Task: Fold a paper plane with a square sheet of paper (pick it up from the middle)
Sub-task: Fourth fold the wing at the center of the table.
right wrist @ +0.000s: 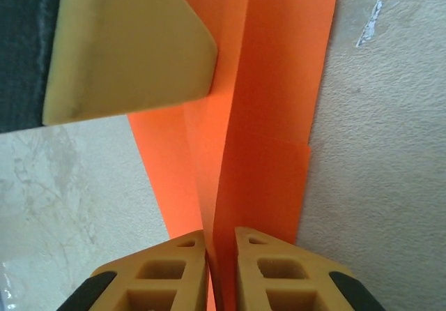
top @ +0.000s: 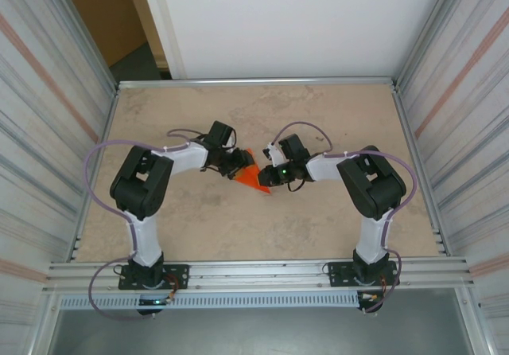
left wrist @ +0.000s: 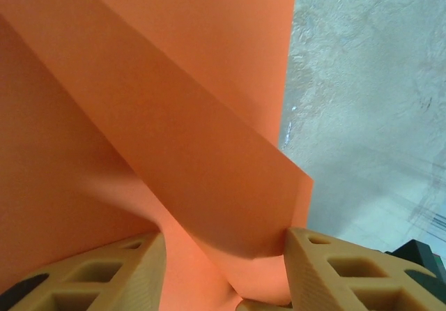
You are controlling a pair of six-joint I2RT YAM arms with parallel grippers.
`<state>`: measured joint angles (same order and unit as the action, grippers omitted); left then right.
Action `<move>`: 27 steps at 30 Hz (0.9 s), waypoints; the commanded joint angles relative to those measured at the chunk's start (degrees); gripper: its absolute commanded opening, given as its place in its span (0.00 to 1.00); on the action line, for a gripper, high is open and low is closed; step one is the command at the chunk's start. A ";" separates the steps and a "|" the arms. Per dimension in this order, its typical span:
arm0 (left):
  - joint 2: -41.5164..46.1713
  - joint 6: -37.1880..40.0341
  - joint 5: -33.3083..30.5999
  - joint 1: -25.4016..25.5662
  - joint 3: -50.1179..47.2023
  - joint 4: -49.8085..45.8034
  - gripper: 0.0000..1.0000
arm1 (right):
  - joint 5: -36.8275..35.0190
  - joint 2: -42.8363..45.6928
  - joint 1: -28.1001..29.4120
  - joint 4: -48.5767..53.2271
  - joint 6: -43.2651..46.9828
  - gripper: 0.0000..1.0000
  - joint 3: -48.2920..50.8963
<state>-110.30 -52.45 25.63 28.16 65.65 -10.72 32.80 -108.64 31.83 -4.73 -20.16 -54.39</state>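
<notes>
right gripper clenched on the creased edge of the square sheet of paper, mid-table between the arms. left gripper straddles a loose fold, jaws apart; gripping or not, cannot tell. risk: opposing pulls could tear the sheet or skew the crease. grippers nose to nose, crowding each other.
</notes>
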 commanded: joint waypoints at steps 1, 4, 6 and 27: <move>-1.73 1.38 -1.68 0.48 1.90 -4.82 0.48 | 1.96 -0.89 -1.04 2.48 -2.27 0.19 0.67; -2.32 2.22 -2.25 0.65 2.66 -6.95 0.48 | 5.79 0.33 -2.71 1.65 -5.83 0.26 0.50; -2.71 2.73 -2.72 0.75 2.99 -8.09 0.48 | 8.38 1.45 -4.11 1.04 -8.42 0.29 0.26; -6.02 4.35 -3.53 1.37 6.03 -14.27 0.49 | 10.34 -1.30 -3.09 7.59 -6.54 0.28 -4.58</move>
<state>-113.27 -49.23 24.29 28.97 72.01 -19.46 42.28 -108.68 28.42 0.62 -26.98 -57.58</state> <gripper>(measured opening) 0.488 0.282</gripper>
